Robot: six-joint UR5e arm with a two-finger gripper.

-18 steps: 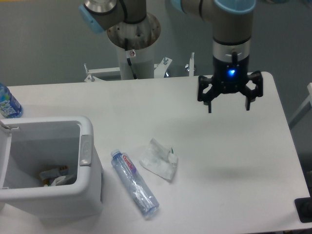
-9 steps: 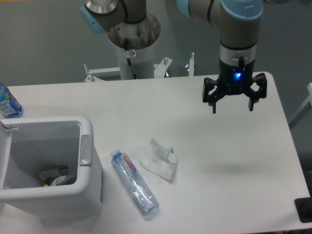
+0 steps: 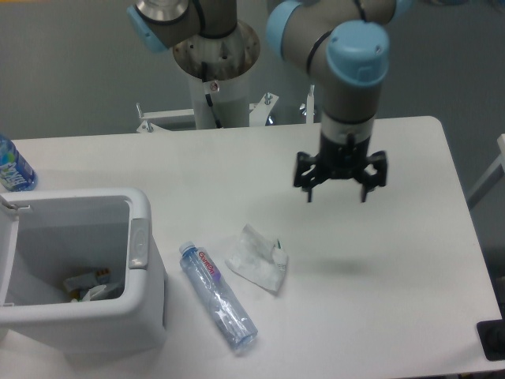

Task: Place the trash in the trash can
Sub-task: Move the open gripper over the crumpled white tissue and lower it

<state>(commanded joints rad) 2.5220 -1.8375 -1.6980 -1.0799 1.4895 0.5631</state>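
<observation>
A crumpled whitish wrapper point(image 3: 257, 258) lies on the white table point(image 3: 394, 292) near the middle front. A slim clear bottle point(image 3: 217, 296) with a red-and-white label lies on its side just left of the wrapper. The white trash can point(image 3: 140, 260) stands at the front left, open, with some scraps inside. My gripper point(image 3: 339, 193) hangs above the table, up and to the right of the wrapper, fingers spread open and empty.
A blue-labelled bottle point(image 3: 13, 167) stands at the far left edge of the table. The robot's base column point(image 3: 215, 71) rises behind the table's back edge. A dark object point(image 3: 493, 339) sits at the front right corner.
My gripper has moved left and lower, toward the wrapper. It stays open. The wrapper, bottle and can have not moved.
</observation>
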